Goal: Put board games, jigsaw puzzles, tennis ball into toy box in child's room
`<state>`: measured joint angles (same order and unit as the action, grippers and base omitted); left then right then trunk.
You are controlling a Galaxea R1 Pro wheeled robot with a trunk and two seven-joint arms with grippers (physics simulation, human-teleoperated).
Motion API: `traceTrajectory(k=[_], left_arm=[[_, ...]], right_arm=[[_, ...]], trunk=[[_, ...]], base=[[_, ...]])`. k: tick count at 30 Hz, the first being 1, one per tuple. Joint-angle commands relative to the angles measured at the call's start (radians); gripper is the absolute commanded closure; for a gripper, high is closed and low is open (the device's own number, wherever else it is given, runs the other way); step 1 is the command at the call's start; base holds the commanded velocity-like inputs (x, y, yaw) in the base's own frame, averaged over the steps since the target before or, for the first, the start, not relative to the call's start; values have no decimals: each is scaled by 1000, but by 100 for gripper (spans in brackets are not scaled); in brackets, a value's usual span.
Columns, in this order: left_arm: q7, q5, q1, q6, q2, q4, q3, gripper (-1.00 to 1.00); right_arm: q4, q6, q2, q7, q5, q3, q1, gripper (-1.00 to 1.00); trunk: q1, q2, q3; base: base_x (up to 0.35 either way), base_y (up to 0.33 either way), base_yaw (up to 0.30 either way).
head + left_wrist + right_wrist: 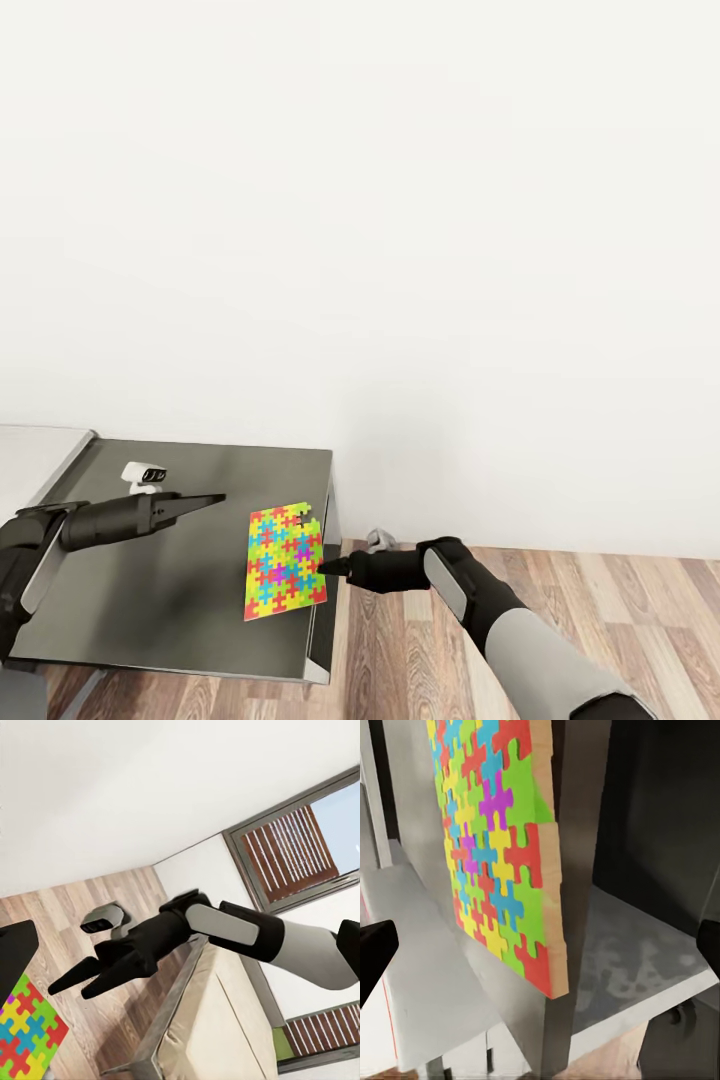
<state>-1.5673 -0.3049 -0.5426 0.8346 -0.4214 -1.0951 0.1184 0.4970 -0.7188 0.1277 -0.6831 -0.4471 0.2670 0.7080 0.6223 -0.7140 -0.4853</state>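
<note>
Head view is showing you a puzzle (285,562) lying flat on the dark top (180,580), close to the right edge. One side of the puzzle is sticking out a little past that edge. That is helping you, because a thin flat sheet is hard to pick up from above, and an edge in the air gives the fingers something to pinch.

Your right gripper (335,568) is coming at the puzzle from the side, low and level with the top. Its tips are right beside the puzzle's edge. I cannot tell if they are touching it. The right wrist view is showing the puzzle's wooden edge (556,907) very near, with a dark fingertip (373,949) at each side of the picture, so the fingers are looking spread apart with the sheet between them. They are not pinching it yet.

Your left gripper (205,501) is hanging over the dark top, near the puzzle but apart from it. Its fingers are looking spread wide apart, and it is holding nothing. It seems to be waiting out of the way.

My guess is that you are lining up to grab the puzzle by its edge. Go slowly, because a push could slide the sheet away from you.
</note>
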Motion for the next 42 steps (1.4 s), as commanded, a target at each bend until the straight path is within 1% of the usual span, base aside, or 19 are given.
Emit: traceTrajectory(k=[1, 2, 5, 9, 26, 42], left_arm=[[-4, 0, 0, 11, 0, 0, 0, -100], [-4, 0, 0, 11, 0, 0, 0, -100], [-4, 0, 0, 12, 0, 0, 0, -100], [-4, -1, 0, 13, 0, 0, 0, -100], [-4, -1, 0, 15, 1, -2, 0, -100], [-4, -1, 0, 14, 1, -1, 0, -100]], right_arm=[[0, -6, 1, 0, -4, 18, 1, -100], [0, -6, 3, 0, -4, 28, 1, -100], [0, -7, 5, 0, -4, 40, 1, -100], [0, -8, 8, 0, -5, 45, 1, -100], [0, -8, 9, 0, -4, 47, 1, -100], [0, -7, 9, 0, -4, 47, 1, -100]], trunk=[[0, -1, -1], [0, -1, -1], [0, -1, -1], [0, -1, -1], [0, -1, -1], [0, -1, -1]], base=[[0, 0, 0], [0, 0, 0], [0, 0, 0], [-6, 2, 0], [-15, 9, 0], [-16, 69, 0]])
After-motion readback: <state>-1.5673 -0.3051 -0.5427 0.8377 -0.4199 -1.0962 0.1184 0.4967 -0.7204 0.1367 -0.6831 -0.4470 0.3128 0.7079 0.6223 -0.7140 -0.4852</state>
